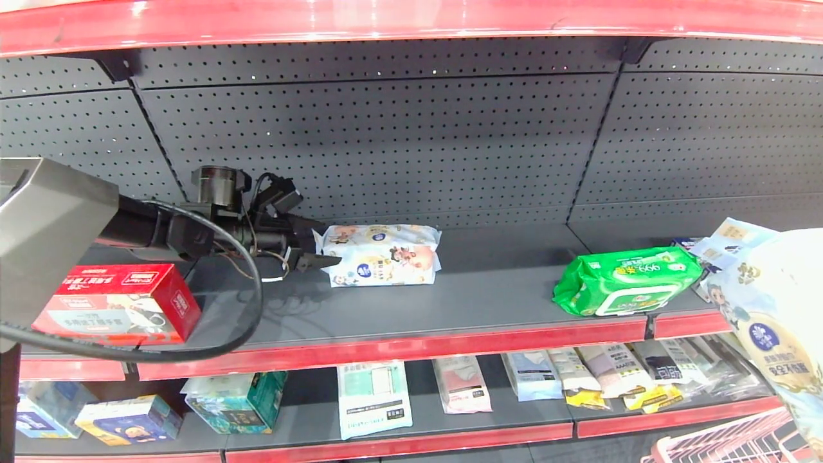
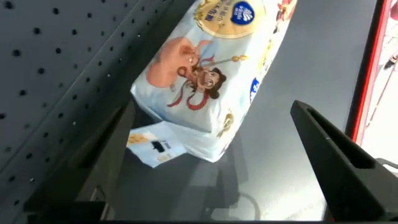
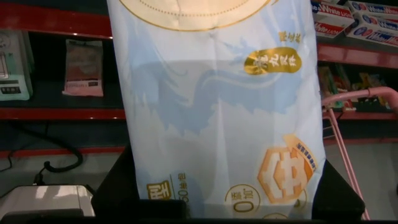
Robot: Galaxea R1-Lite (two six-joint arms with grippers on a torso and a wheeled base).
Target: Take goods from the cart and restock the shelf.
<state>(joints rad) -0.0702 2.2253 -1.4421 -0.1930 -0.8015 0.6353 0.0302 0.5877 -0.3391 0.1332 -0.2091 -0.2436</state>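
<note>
A white-and-blue wipes pack [image 1: 380, 254] with cartoon figures lies on the grey shelf [image 1: 463, 308], near the back panel. My left gripper [image 1: 314, 254] is at its left end, open; in the left wrist view the pack [image 2: 211, 81] has its near end between the two spread fingers [image 2: 336, 162], which do not press on it. My right gripper [image 3: 227, 202] is shut on a second light-blue wipes pack [image 3: 217, 112], held upright. This pack [image 1: 781, 308] shows at the head view's right edge, in front of the shelf.
A green wipes pack [image 1: 627, 280] lies at the shelf's right front, with another pale pack [image 1: 730, 241] behind it. A red box [image 1: 122, 302] sits at the left. The lower shelf [image 1: 398, 444] holds several packets. The pink cart [image 1: 726, 444] is at bottom right.
</note>
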